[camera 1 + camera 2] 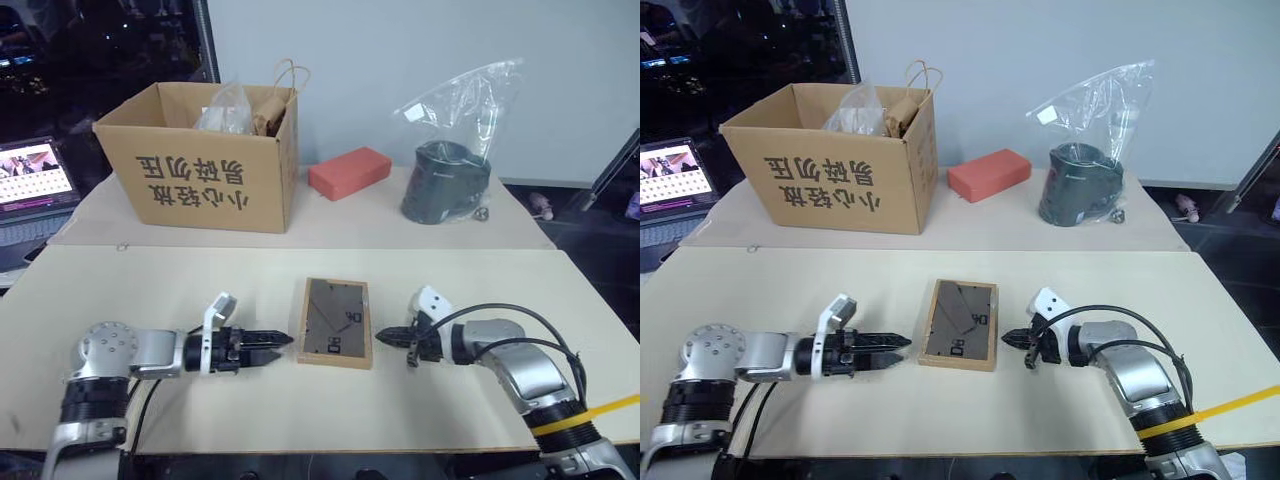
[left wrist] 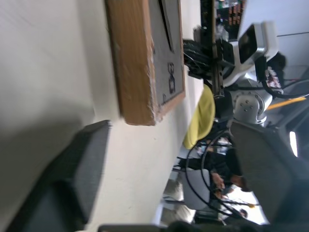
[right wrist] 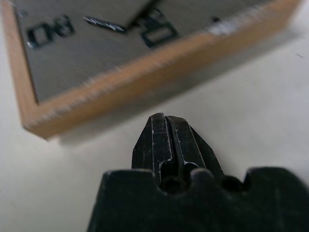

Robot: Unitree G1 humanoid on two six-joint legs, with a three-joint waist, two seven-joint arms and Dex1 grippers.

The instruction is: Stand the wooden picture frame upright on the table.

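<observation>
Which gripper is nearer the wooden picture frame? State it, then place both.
Right, narrowly. The right gripper sits just off the wooden picture frame on its right edge; the left gripper sits off its left edge, a slightly wider gap. Neither touches it.

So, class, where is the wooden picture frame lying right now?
In the head views, the wooden picture frame lies flat, backing up, on the near part of the table, between the left claw and the right claw.

The wooden picture frame [image 1: 336,322] is laid flat, back up, on the near part of the surface [image 1: 300,420], between the left gripper [image 1: 278,347] and the right gripper [image 1: 386,338]. Behind it, a cardboard box [image 1: 200,170], a brick-like block [image 1: 349,172] and a bagged container [image 1: 447,180] are set left to right.
</observation>
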